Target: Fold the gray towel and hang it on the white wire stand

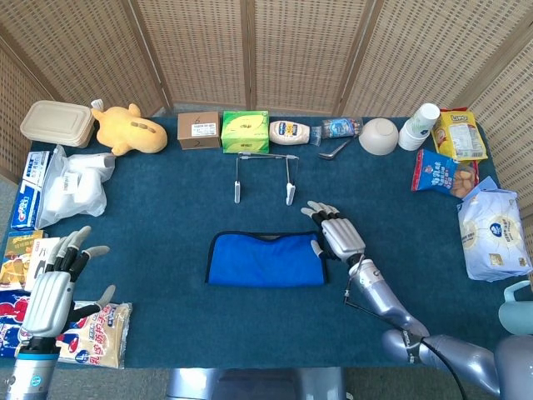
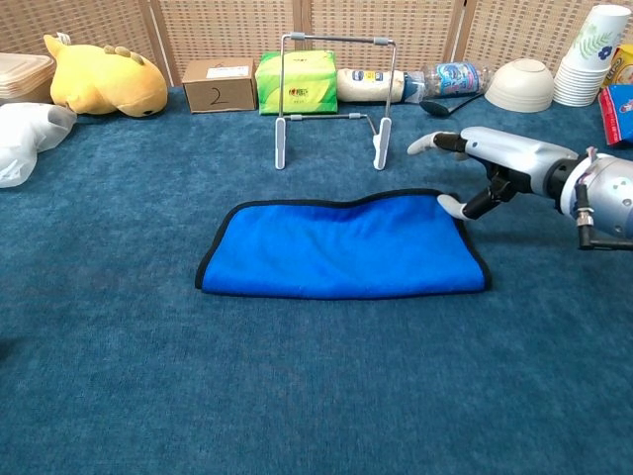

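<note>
Towel (image 2: 341, 247) is laid folded, blue side up, on the table just near of the wire stand (image 2: 331, 94), right hand (image 2: 495, 158) spread and empty beside its right edge, left hand (image 1: 54, 292) spread far left; soft, light, limp cloth is best pinched at a bound edge.

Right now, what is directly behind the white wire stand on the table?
Behind the white wire stand sits a green tissue box, with a white bottle beside it. The box's lower front is partly covered.
</note>
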`<action>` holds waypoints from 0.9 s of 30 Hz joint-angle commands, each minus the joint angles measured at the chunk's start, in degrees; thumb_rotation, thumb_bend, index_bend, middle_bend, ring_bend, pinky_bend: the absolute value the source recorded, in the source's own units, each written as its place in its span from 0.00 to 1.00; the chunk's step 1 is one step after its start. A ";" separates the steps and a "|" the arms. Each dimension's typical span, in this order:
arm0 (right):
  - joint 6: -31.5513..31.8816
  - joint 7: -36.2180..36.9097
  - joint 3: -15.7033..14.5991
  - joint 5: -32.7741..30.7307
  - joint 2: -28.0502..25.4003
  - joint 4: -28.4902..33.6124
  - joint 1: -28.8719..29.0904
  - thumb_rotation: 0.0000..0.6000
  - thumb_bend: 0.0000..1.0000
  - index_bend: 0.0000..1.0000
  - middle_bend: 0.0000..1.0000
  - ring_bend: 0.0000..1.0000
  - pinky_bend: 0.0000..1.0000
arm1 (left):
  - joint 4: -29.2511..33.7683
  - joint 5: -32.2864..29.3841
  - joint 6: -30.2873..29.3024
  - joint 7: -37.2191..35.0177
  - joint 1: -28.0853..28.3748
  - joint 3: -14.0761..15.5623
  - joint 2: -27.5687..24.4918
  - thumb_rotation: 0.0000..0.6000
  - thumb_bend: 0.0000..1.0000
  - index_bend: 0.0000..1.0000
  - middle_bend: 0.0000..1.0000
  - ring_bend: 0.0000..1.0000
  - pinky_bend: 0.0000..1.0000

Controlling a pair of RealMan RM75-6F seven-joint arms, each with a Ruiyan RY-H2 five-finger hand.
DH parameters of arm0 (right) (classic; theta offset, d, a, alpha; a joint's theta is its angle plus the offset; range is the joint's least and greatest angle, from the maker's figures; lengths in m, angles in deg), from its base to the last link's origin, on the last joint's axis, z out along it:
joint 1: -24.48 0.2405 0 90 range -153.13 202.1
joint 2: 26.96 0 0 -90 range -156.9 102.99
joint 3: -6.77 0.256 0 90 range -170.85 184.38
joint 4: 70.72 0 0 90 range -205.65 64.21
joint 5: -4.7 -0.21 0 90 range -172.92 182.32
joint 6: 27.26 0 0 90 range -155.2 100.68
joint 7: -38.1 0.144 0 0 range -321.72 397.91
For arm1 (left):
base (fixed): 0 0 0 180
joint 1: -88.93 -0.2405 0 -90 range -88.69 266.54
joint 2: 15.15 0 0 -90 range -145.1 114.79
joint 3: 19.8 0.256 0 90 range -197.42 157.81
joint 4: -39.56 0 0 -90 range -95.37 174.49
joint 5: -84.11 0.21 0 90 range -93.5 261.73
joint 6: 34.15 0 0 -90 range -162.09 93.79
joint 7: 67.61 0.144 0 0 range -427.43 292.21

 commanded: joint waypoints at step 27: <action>5.49 -8.03 0.76 -3.49 -3.01 8.38 -2.09 1.00 0.48 0.02 0.00 0.00 0.00 | -1.28 1.02 3.19 6.33 1.72 0.16 -0.68 1.00 0.37 0.26 0.03 0.00 0.00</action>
